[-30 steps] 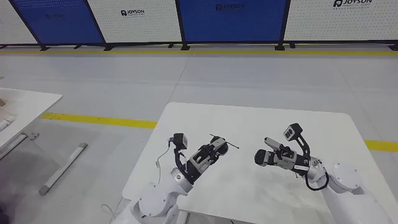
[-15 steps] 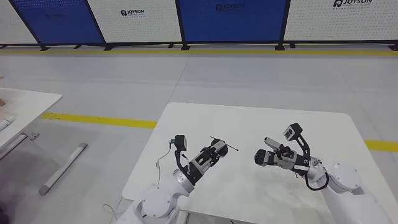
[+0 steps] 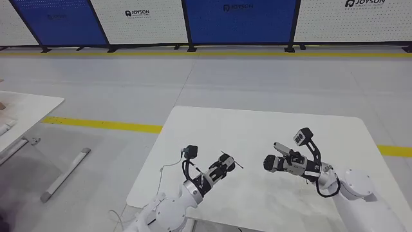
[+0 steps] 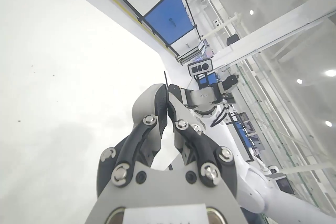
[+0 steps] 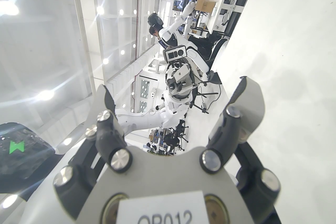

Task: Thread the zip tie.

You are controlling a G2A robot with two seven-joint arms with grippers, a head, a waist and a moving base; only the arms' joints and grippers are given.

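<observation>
My left fingers (image 4: 158,101) are pinched together on the zip tie (image 4: 165,78), over the near-left part of the table (image 3: 257,125). The tie is a thin, straight black strip. Its long axis crosses my grip, slanting from far left to near right. My right fingers (image 5: 246,96) stand apart and empty, off to its right, facing it across a gap. I cannot tell which end has the head.

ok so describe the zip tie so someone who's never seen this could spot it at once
Start at the white table and find the left gripper above it, shut at its tips. The zip tie is the thin black strip pinched there, poking out on both sides. The right gripper opposite is open and empty.
</observation>
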